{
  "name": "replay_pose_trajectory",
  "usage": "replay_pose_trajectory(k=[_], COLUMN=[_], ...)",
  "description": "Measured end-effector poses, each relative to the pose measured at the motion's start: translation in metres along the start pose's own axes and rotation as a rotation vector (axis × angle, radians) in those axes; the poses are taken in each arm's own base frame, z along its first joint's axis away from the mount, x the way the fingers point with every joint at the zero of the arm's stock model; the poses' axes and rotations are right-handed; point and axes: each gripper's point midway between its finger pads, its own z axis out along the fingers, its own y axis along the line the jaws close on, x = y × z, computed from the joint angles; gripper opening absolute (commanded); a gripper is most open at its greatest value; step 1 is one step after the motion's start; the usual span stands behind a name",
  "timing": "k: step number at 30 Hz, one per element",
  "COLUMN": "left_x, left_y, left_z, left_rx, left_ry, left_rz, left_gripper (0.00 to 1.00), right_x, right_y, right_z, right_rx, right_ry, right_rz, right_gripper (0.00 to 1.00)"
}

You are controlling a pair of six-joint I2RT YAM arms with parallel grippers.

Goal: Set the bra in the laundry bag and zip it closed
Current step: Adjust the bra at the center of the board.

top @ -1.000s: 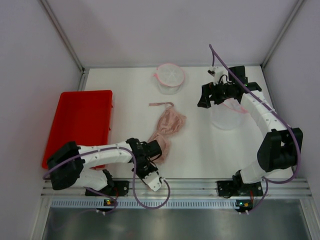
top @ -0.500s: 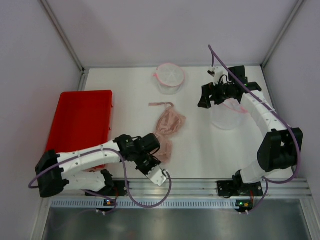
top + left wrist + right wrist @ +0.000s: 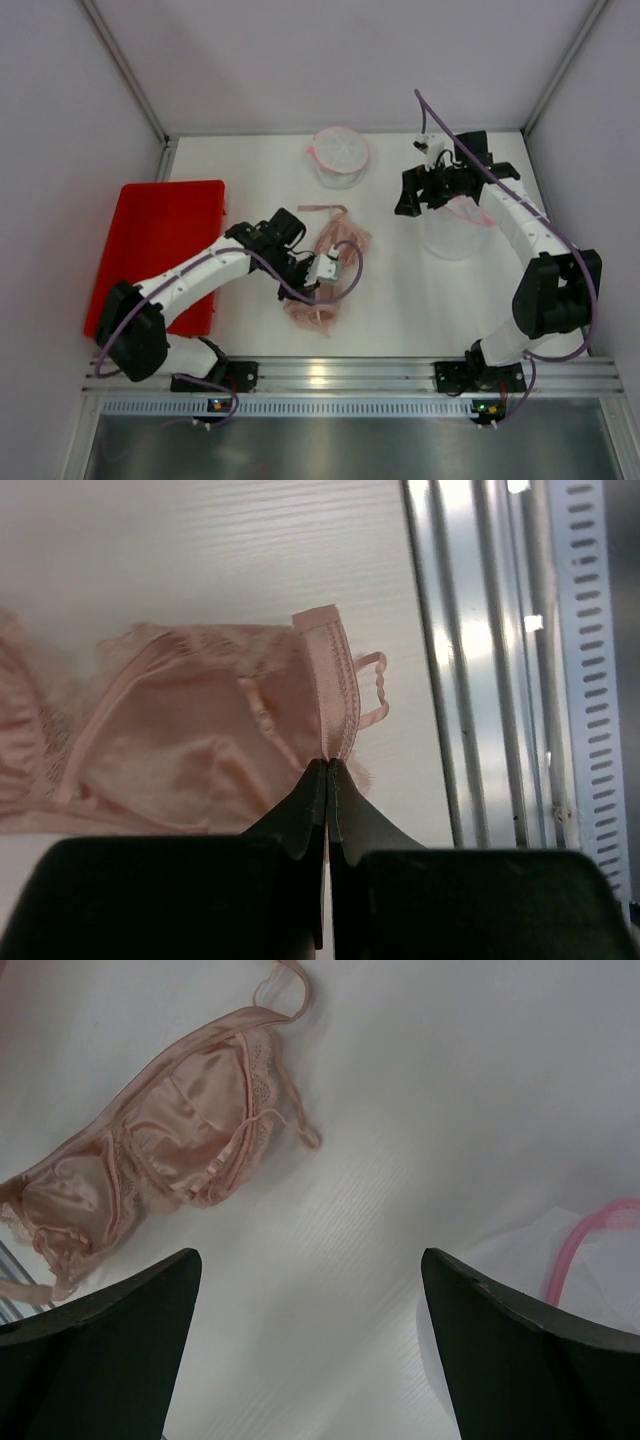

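Note:
The pink satin bra (image 3: 318, 308) lies bunched on the white table left of centre. My left gripper (image 3: 320, 272) is over it, shut on the bra's lace band. In the left wrist view the fingertips (image 3: 328, 765) pinch the band's edge, and the bra (image 3: 200, 740) spreads out to the left. The white mesh laundry bag (image 3: 455, 235) with a pink rim sits at the right. My right gripper (image 3: 440, 192) hovers open at its far edge. The right wrist view shows the wide-apart right gripper (image 3: 310, 1270) holding nothing, the bra (image 3: 170, 1150) beyond it and the bag's rim (image 3: 590, 1245) at right.
A red tray (image 3: 160, 240) lies along the left side, under my left arm. A second round mesh bag with a pink rim (image 3: 340, 155) stands at the back centre. The metal rail (image 3: 500, 680) runs along the table's near edge.
My left gripper has shut on the bra's band, and the left arm has swung from the near edge toward the table's middle, bunching the bra. The right arm has stayed still.

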Motion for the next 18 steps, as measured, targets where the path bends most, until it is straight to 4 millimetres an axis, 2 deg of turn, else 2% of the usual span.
replay_pose_trajectory(k=[3, 5, 7, 10, 13, 15, 17, 18], left_x=[0.006, 0.006, 0.008, 0.020, 0.032, 0.033, 0.026, 0.016], left_y=[0.041, 0.058, 0.070, 0.079, 0.082, 0.086, 0.099, 0.113], left_z=[-0.012, -0.014, -0.009, 0.006, 0.015, 0.011, 0.000, -0.012], left_rx=[-0.065, -0.080, -0.084, -0.067, -0.059, -0.074, -0.112, -0.150], left_ry=[-0.045, -0.072, -0.082, -0.064, -0.037, -0.036, -0.061, -0.089], left_rz=[-0.154, -0.220, -0.269, -0.361, -0.434, -0.456, -0.465, -0.467], left_gripper=[0.00, 0.00, 0.04, 0.25, 0.31, 0.33, 0.37, 0.38], right_x=[-0.002, -0.003, -0.003, -0.002, -0.002, -0.002, -0.002, -0.002], right_y=[0.000, -0.001, -0.001, -0.001, 0.000, 0.001, 0.001, 0.001], right_z=[0.001, 0.002, 0.004, 0.006, 0.006, 0.007, 0.007, 0.007], right_rx=[-0.004, -0.007, -0.011, -0.014, -0.019, -0.020, -0.020, -0.020], right_ry=[0.000, 0.001, 0.004, 0.008, 0.009, 0.010, 0.010, 0.010], right_rz=[0.001, 0.003, 0.006, 0.008, 0.006, 0.003, 0.002, 0.002], right_gripper=[0.92, 0.92, 0.92, 0.92, 0.92, 0.92, 0.92, 0.92])
